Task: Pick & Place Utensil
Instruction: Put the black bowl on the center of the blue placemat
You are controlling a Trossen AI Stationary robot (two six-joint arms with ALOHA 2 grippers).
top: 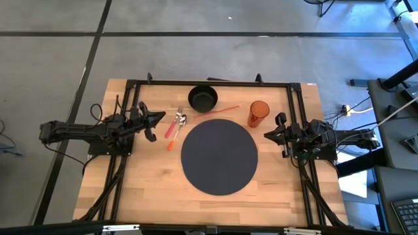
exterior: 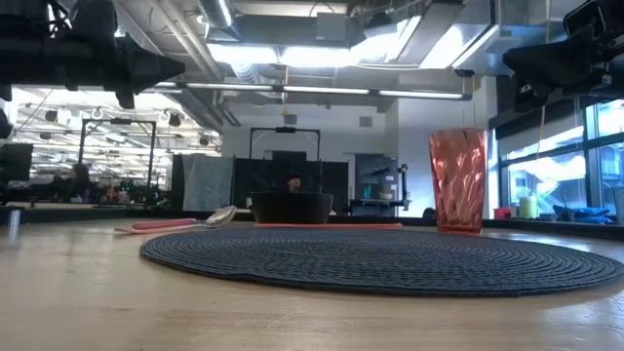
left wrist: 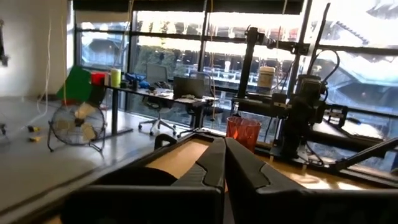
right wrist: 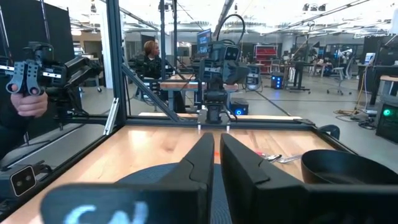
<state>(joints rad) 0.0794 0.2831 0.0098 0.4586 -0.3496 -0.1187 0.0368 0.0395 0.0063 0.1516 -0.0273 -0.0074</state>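
Observation:
A fork with a pink-red handle (top: pixel 177 123) lies flat on the wooden table, left of the round dark placemat (top: pixel 219 156). It also shows in the low view (exterior: pixel 190 223) and the right wrist view (right wrist: pixel 280 157). A small orange utensil (top: pixel 171 141) lies just near of it. My left gripper (top: pixel 159 119) hovers shut and empty, left of the fork and above the table. My right gripper (top: pixel 267 135) hovers shut and empty at the mat's right edge. In the wrist views, both the left gripper (left wrist: pixel 225 157) and the right gripper (right wrist: pixel 216 155) have their fingers together.
A black bowl (top: pixel 203 98) stands at the far side of the mat, and an orange-red tumbler (top: pixel 258 113) stands to its right. A thin red stick (top: pixel 221 110) lies between them. A person's hand with a controller (right wrist: pixel 25 84) shows beyond the table.

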